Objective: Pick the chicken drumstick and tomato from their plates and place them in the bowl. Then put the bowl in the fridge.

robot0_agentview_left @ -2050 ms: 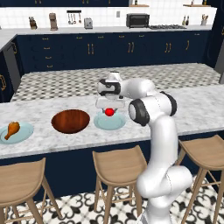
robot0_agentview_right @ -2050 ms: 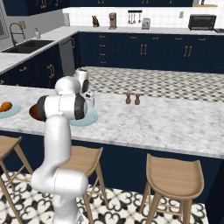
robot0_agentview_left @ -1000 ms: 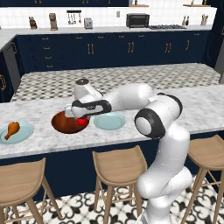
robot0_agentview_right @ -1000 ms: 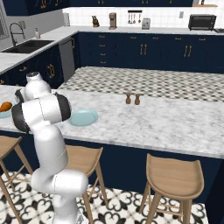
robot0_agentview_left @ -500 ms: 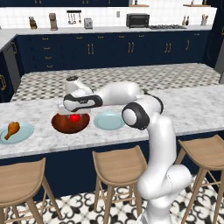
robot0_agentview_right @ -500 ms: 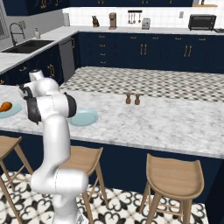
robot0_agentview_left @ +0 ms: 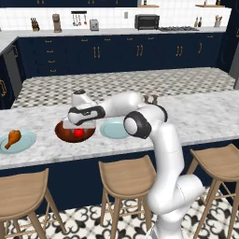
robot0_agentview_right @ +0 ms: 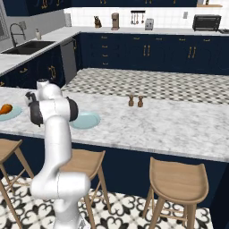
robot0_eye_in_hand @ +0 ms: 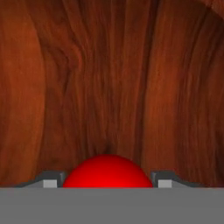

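- Tomato [robot0_agentview_left: 79, 133] sits between the fingers [robot0_eye_in_hand: 51, 180], low inside the bowl [robot0_agentview_left: 63, 133]; in the hand view its red top shows with wood grain close behind it.
- Fingers are clamped on the tomato, one pad at each side; it has not been let go, and whether it touches the bowl's floor cannot be told.
- Gripper [robot0_agentview_left: 78, 127] hangs straight over the bowl, arm stretched out to the left across the table [robot0_agentview_left: 196, 116].
- Drumstick [robot0_agentview_left: 13, 137] lies on the left plate [robot0_agentview_left: 25, 140], well apart from the bowl and untouched.
- Right plate [robot0_agentview_left: 112, 128], just beside the bowl, is bare.
- Judged progress: the tomato's move is nearly done, short only of release. The drumstick's pick and drop, and carrying the bowl to the fridge, are all left.
- Two seconds ago the gripper stood over the right plate with the tomato on it; since then the arm has swung left with the tomato and come down into the bowl. Half a second ago it hung a little higher.
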You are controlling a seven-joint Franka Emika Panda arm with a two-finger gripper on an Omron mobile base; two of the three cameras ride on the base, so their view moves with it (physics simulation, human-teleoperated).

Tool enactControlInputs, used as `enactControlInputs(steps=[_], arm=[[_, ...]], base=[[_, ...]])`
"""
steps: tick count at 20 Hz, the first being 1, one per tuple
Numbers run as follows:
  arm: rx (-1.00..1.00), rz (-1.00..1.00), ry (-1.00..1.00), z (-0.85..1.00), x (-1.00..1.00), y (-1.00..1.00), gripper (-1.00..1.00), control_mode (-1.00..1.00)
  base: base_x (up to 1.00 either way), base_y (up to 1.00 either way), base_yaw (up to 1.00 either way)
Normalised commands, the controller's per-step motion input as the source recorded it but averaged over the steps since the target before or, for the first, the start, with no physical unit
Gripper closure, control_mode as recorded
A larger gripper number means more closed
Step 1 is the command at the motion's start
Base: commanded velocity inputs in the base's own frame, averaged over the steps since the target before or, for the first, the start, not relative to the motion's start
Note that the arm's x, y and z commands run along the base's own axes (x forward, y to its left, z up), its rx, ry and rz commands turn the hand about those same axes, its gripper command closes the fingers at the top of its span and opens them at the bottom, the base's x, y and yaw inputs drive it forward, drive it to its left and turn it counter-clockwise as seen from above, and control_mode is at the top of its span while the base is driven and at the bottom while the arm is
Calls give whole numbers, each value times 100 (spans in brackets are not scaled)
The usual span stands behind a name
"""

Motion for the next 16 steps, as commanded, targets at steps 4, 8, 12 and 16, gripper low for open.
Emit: enactControlInputs(steps=[4, 8, 12, 16], arm=[[0, 0, 0, -3, 25, 6, -100, -100], [0, 0, 0, 2, -2, 0, -100, -100], [0, 0, -6, 5, -23, 0, -100, -100], [0, 0, -14, 45, -45, -9, -100, -100]], base=[[0, 0, 0], [0, 0, 0], [0, 0, 0], [0, 0, 0]])
